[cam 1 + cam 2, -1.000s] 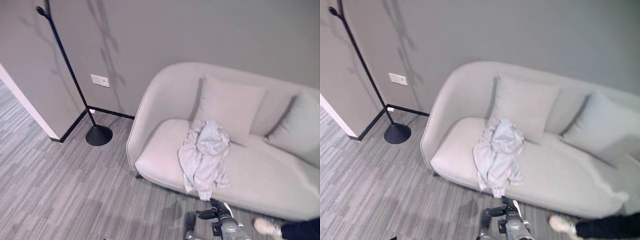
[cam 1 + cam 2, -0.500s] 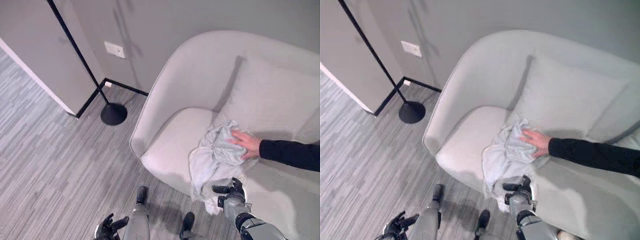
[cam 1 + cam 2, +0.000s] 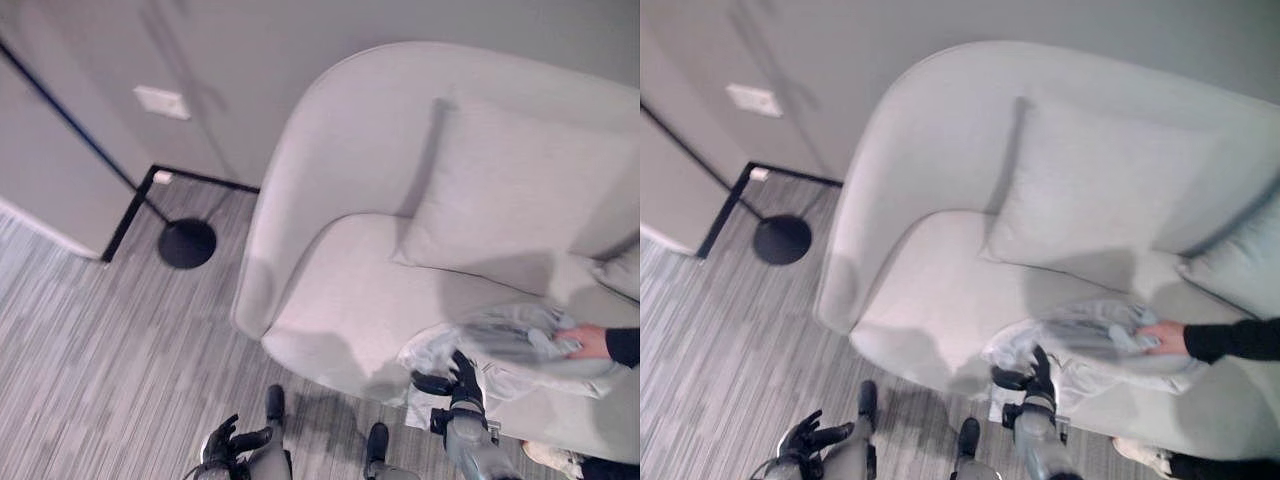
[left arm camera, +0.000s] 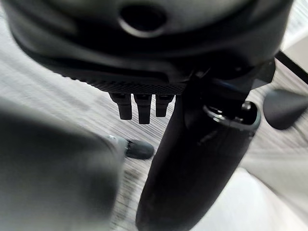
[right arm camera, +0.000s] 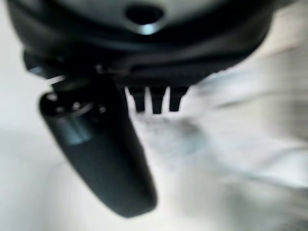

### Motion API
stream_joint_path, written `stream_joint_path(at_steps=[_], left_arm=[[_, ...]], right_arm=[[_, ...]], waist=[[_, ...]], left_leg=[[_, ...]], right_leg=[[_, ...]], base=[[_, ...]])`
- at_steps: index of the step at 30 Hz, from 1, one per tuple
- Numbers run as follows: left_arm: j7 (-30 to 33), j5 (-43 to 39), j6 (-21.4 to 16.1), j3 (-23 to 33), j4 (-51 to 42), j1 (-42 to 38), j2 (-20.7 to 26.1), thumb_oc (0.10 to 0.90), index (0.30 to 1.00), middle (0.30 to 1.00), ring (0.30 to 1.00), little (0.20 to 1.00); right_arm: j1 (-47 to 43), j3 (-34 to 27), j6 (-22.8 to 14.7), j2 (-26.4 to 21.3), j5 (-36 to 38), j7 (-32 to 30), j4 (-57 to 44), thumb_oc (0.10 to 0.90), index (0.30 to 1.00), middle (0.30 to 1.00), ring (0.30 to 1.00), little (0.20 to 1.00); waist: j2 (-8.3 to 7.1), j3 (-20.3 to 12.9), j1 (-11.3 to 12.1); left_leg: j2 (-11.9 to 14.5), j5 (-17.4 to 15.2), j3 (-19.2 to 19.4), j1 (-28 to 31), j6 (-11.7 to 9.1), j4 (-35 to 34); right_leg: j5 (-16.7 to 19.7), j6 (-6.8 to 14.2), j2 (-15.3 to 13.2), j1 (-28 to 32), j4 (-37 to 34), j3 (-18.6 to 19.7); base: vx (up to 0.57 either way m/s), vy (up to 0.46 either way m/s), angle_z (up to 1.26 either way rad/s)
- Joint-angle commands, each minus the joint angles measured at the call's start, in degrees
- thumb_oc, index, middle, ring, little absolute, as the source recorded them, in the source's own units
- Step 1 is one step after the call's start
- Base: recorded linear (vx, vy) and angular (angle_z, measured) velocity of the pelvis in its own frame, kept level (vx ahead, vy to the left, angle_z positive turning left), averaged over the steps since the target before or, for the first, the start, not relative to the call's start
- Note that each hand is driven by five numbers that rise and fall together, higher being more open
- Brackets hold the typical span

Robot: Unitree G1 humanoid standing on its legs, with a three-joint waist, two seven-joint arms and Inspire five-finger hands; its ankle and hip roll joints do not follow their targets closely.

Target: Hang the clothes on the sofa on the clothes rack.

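Black metal forms the clothes rack point(image 3: 110, 185): a thin pole slants down to a round base on the grey floor point(image 3: 90, 350), beside the left end of the sofa point(image 3: 330, 180). The pole's top is cut off, so its hooks cannot be assessed.

The left hand point(image 3: 225, 445) hangs low over the floor in front of the sofa's left corner, fingers spread and relaxed, holding nothing.

The garment point(image 3: 500, 345), pale grey-blue cloth, lies crumpled on the seat toward the front right edge, with a fold drooping over the seat front. A cushion point(image 3: 510, 190) leans on the backrest behind it.

The right hand point(image 3: 455, 380) is raised at the garment's near edge, thumb out and fingers loosely extended, not closed on the cloth. Whether the fingertips touch the fabric cannot be told; the right wrist view shows cloth close past the fingers.

A person's hand point(image 3: 585, 342) rests on the garment's right end, with a dark sleeve point(image 3: 622, 345) behind it.

Handling: the cloth should be light, limp and non-fragile, and will sag and trail when lifted. Take hold of a thick bunched fold, preferably collar or hood; neither can be identified among the creases.
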Motion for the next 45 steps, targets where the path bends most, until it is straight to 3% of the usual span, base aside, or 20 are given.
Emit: stream_joint_path(at_steps=[1,5,14,27,34,41,44,45], left_arm=[[0.5,4.78,-0.82,-4.22,7.81,-2.44,-2.27,0.8,0.9,0.9,0.9,0.9],[-0.08,5.96,-0.67,-3.78,7.36,-2.79,-1.71,0.8,0.9,0.9,0.9,0.9],[0.47,6.75,0.02,-3.69,7.78,-1.96,-2.19,0.8,0.9,0.9,0.9,0.9],[-0.53,7.39,1.03,-2.22,10.42,0.42,-2.58,0.8,0.9,0.9,0.9,0.9],[-0.66,8.42,1.13,-2.38,10.08,0.47,-2.13,0.8,0.9,0.9,0.9,0.9],[-0.31,8.77,0.56,-2.17,8.57,1.42,-2.19,0.8,0.9,0.9,0.9,0.9],[-0.16,8.49,0.56,-2.08,7.41,1.29,-1.83,0.8,0.9,0.9,0.9,0.9],[-0.33,8.8,0.85,-2.31,6.82,1.3,-1.45,0.8,0.9,0.9,0.9,0.9]], right_arm=[[-10.94,-1.92,-2.66,2.88,-14.38,5.54,13.46,0.8,0.9,0.9,0.9,0.9],[-8.77,1.29,-3.33,3.15,-17.37,9.38,9.49,0.8,0.9,0.9,0.9,0.9],[-9.86,3.77,-2.59,5.32,-16.46,9.11,13.57,0.8,0.9,0.9,0.9,0.9],[-8.29,1.78,-1.91,5.35,-14.19,8.45,16.46,0.8,0.9,0.9,0.9,0.9],[-8.19,3.81,-2.02,6.0,-13.36,10.62,17.0,0.8,0.9,0.9,0.9,0.9],[-10.01,-0.48,0.9,3.12,-21.79,5.03,22.56,0.8,0.9,0.9,0.9,0.9],[-12.63,-3.3,2.92,0.76,-25.47,2.35,25.31,0.8,0.9,0.9,0.9,0.9],[-14.03,-5.01,4.76,-1.04,-27.59,1.58,26.3,0.8,0.9,0.9,0.9,0.9]], waist=[[0.49,-3.32,2.62],[0.68,-5.19,2.13],[1.17,-7.83,2.42],[0.73,-8.89,2.83],[0.36,-9.11,3.31],[0.53,-8.41,3.88],[0.96,-6.87,4.72],[1.39,-5.89,5.19]], left_leg=[[1.1,-10.3,-2.08,5.44,-0.95,0.19],[1.23,-11.48,-0.59,9.99,-0.84,0.19],[1.05,-12.59,0.52,14.18,-0.6,0.19],[0.64,-12.89,0.21,15.08,-0.26,0.19],[0.18,-13.0,-0.34,14.96,-0.11,0.19],[-0.08,-13.54,0.2,15.43,0.31,0.19],[0.39,-13.65,1.49,15.5,0.74,0.19],[0.75,-13.6,2.56,15.35,1.04,0.19]], right_leg=[[-2.56,-0.78,-0.16,-3.75,0.56,-0.45],[-3.39,-0.7,-0.14,-0.15,0.83,0.18],[-4.22,-0.81,-0.23,3.51,0.97,0.77],[-4.1,-0.81,-0.36,4.9,0.79,0.99],[-3.89,-0.69,-0.67,5.29,0.67,0.61],[-3.44,-0.06,-0.98,4.94,1.56,-0.43],[-3.68,0.3,-1.57,1.24,7.22,-2.8],[-4.0,0.8,-2.25,-1.52,11.3,-5.67]], base=[[0.02,-0.005,-0.57],[0.04,0.008,-0.09],[0.03,0.012,-0.11],[0.0,0.003,-0.02],[0.0,0.002,0.0],[0.0,0.0,0.0],[-0.1,0.032,-0.16],[-0.18,0.067,-0.41]])
